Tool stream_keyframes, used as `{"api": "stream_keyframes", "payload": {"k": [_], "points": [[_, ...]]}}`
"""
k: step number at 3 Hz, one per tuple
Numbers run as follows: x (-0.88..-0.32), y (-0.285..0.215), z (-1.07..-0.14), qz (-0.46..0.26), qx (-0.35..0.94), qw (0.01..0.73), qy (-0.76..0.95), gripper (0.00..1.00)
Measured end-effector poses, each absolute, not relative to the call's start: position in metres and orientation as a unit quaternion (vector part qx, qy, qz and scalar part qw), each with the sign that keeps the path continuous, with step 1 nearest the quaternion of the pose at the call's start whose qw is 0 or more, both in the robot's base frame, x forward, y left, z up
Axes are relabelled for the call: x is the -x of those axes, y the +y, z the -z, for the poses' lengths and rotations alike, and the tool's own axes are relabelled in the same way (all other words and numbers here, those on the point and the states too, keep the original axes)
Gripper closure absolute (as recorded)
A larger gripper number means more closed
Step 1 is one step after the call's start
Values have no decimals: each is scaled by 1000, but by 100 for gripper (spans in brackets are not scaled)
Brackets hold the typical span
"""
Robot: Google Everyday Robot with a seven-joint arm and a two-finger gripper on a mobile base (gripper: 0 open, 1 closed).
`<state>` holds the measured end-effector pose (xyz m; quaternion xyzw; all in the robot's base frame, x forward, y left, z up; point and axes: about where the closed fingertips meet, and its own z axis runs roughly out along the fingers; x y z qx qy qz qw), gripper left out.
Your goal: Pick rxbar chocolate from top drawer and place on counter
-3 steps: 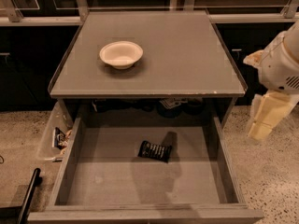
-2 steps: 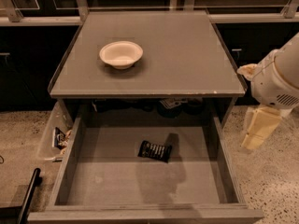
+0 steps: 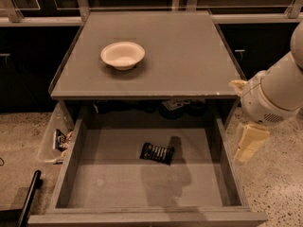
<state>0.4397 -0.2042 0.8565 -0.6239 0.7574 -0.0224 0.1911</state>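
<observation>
- The gripper (image 3: 249, 144) hangs at the right of the scene, outside the top drawer (image 3: 118, 186), just past its right wall and above the speckled floor (image 3: 279, 188). It points downward and shows as a pale cream part below the rounded white arm (image 3: 277, 96).
- How far the gripper is open cannot be told from this view; it is apart from the bar and touches neither the drawer nor the tabletop (image 3: 184, 56).
- The top drawer is pulled out toward the camera, below the front edge of the tabletop, with its grey floor exposed.
- The rxbar chocolate (image 3: 157, 153) lies flat on the drawer floor, near the middle and somewhat toward the back. It is well left of the gripper.
- The bar's long axis runs mostly left to right, slightly skewed: the left end sits a little farther back and the right end a little nearer the front. Its white lettering faces up.
- A white bowl (image 3: 122, 55) stands upright on the tabletop, left of centre.
- A narrow clear tray (image 3: 47, 148) sits just beside the drawer's left wall, holding small packets (image 3: 60, 139).
</observation>
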Motion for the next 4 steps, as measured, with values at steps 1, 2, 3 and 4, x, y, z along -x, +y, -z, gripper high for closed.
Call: {"api": "stream_keyframes", "payload": {"k": [1,2,3,4], "points": [[-445,-205,-842,26,614,198,764,0],[-457,-202,-812,22,608,214,764,0],[-472,-197,-787,20,608,236,758,0],[-485,-191,-765,8,610,256,750,0]]}}
